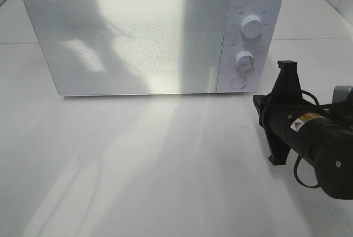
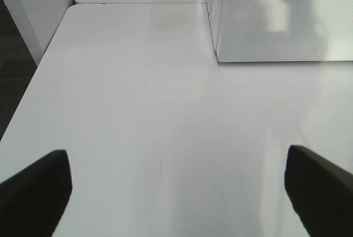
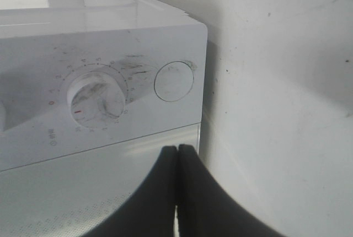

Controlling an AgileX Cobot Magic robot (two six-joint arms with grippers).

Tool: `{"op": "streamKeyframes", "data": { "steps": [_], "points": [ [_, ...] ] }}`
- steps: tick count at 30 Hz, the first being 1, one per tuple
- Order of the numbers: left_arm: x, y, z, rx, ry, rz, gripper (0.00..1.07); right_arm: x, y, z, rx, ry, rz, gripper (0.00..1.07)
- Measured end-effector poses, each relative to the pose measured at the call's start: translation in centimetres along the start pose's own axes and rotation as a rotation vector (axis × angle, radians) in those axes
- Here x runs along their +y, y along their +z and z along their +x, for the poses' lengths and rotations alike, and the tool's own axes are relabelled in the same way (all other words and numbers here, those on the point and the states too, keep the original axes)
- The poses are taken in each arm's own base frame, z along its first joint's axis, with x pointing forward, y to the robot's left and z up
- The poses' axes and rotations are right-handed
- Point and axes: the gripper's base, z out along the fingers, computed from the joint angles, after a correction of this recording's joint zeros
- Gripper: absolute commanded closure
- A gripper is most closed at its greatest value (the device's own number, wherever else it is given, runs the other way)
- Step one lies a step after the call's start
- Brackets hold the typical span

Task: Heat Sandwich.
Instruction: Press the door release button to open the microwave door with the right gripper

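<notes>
Tips of right tool [image 3: 177, 151] clenched on nothing, near round button [image 3: 174, 81]; left tool [image 2: 177, 179] spread wide above bench [image 2: 138, 110]. Microwave [image 1: 132, 38] door closed; sandwich not in sight. Risk: off-centre push slips off button, door fails to open

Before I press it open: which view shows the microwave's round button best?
Right wrist: the button is close and large beside a dial. Exterior high shows the button small; left wrist misses it.

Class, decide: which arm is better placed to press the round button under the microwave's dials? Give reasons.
Right. The right gripper, shut, sits close by the round button on the microwave; the left gripper, open, hangs over table near the opposite end.
</notes>
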Motion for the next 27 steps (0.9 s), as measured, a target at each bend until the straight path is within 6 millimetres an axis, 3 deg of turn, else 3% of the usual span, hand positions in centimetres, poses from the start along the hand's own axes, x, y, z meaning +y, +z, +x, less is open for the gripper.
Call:
{"op": "streamKeyframes", "data": {
  "steps": [27],
  "points": [
    [0.0, 0.0, 0.0, 0.0, 0.0, 0.0, 0.03, 1.5, 9.0, -1.0, 0.009, -0.006, 0.066, 1.07]
  ]
}}
